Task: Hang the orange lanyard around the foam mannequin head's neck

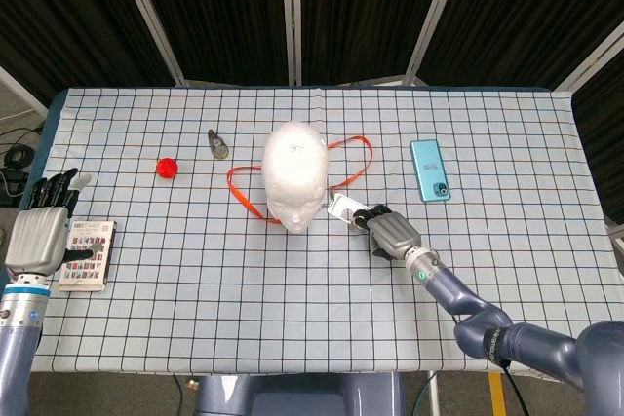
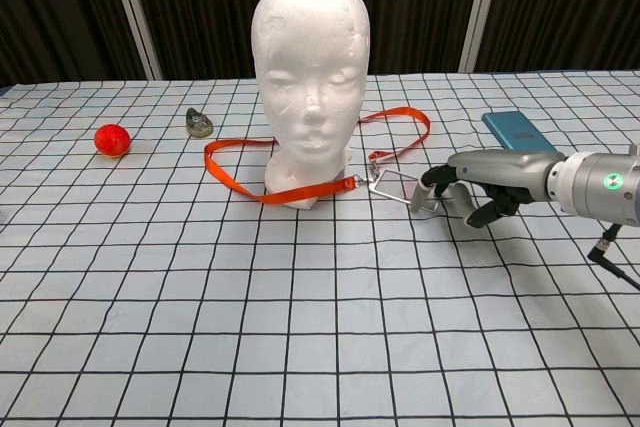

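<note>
Left hand (image 1: 41,231) sits way over at the table's left edge, dark fingers spread apart and holding nothing, its thumb well above one flat printed box (image 1: 88,253) lying on the cloth. That hand only shows in the head view.

Going rightward across the white cloth with the black grid (image 2: 250,347): one small red ball (image 2: 112,139), bumpy-looking surface, then one small grey-green lump (image 2: 198,123) that I honestly can't identify, kind of teardrop shaped from above.

Middle of the table is one white foam mannequin head (image 2: 309,57), matte and grainy, standing upright facing the robot. One orange lanyard (image 2: 236,178), a flat woven ribbon, lies on the cloth looped around the base of the neck, running out to the left and back around behind to the right. So it's around the neck already, but slack and resting on the table. Its ends meet at a small metal clip to the right of the neck, joined to one clear rectangular badge holder (image 2: 400,187).

Right hand (image 2: 487,185), smooth grey metal shell with black fingers, has its fingertips pinching the far corner of that badge holder, low on the table.

Furthest right, one flat teal smartphone (image 1: 430,170), well apart from everything.
</note>
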### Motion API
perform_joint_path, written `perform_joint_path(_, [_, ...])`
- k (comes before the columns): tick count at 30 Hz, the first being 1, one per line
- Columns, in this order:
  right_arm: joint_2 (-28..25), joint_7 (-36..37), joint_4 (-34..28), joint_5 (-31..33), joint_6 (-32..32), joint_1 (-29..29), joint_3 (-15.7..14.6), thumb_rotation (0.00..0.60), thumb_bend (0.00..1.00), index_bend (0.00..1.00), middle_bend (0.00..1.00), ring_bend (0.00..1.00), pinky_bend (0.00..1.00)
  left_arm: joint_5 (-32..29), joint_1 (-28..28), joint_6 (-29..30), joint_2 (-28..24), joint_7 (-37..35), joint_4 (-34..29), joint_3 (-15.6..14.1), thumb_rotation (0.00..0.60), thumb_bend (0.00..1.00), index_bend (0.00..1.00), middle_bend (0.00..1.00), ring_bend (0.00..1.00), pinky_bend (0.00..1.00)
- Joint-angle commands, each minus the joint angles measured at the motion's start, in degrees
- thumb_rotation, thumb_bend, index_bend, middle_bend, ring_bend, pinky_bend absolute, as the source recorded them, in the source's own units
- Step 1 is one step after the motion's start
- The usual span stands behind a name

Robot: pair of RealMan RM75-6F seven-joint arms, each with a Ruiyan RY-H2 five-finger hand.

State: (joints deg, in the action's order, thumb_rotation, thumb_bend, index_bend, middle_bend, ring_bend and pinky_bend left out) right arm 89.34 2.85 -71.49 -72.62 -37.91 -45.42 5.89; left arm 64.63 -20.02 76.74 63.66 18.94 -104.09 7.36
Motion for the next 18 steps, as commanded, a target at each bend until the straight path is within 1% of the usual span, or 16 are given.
perform_joint_path(1, [-1.77, 0.45, -2.14, -0.83, 0.59, 0.25, -0.86, 0.600, 1.00, 0.31, 0.26, 0.21, 0.14, 0.14, 0.04, -0.06, 0.03, 0.12, -0.09, 0.01, 0.600, 0.00, 0.00, 0.00, 0.00, 0.00])
perform_joint_path(6, [-4.27, 1.53, -5.81, -1.11, 2.34, 0.11, -1.58, 0.600, 1.00, 0.32, 0.27, 0.23, 0.18, 0.42, 0.19, 0.03, 0.11, 0.46, -0.32, 0.01, 0.600, 0.00, 0.00, 0.00, 0.00, 0.00])
perform_joint_path(13, [-8.83, 3.86, -12.15, -1.98, 5.28, -0.39, -2.62, 0.600, 1.00, 0.32, 0.29, 0.26, 0.26, 0.57, 0.41, -0.02, 0.11, 0.58, -0.47, 0.14, 0.600, 0.00, 0.00, 0.00, 0.00, 0.00])
perform_joint_path(18, [-12.13, 6.10, -17.33, -4.14, 6.50, -0.52, -3.62, 0.600, 1.00, 0.32, 0.30, 0.27, 0.26, 0.88, 0.55, -0.05, 0.12, 0.68, -0.63, 0.14, 0.600, 0.00, 0.00, 0.00, 0.00, 0.00])
